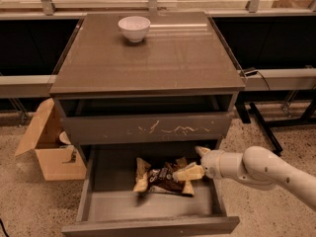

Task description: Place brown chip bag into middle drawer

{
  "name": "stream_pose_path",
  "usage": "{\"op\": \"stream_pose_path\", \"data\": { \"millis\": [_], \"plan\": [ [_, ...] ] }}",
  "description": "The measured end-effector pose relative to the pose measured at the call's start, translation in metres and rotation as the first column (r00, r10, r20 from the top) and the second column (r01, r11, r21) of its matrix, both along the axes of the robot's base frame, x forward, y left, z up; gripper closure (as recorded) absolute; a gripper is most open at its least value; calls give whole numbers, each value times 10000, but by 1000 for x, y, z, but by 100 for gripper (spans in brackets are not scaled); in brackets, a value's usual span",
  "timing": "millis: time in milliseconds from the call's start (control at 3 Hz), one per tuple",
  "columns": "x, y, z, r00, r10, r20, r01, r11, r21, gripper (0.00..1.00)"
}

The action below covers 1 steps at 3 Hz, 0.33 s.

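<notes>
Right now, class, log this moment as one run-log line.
brown chip bag: lying in middle drawer | gripper: open, at bag's right end | drawer: open

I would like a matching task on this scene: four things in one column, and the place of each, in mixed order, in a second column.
1 white bowl
2 brown chip bag
3 cardboard box
4 gripper

a on the floor, left of the cabinet
b above the right side of the middle drawer
c on the cabinet top
d lying in the middle drawer

Pairs: 1-c, 2-d, 3-a, 4-b.
</notes>
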<state>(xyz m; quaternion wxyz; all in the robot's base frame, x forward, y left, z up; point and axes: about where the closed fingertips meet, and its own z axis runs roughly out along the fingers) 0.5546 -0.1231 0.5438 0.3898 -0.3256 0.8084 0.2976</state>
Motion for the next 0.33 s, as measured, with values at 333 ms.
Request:
{"op": "stream_pose_path", "data": {
  "millis": [333],
  "plan": [
    [-11, -13, 18, 9990, -277, 350, 272, 9995, 155, 0]
  ]
}}
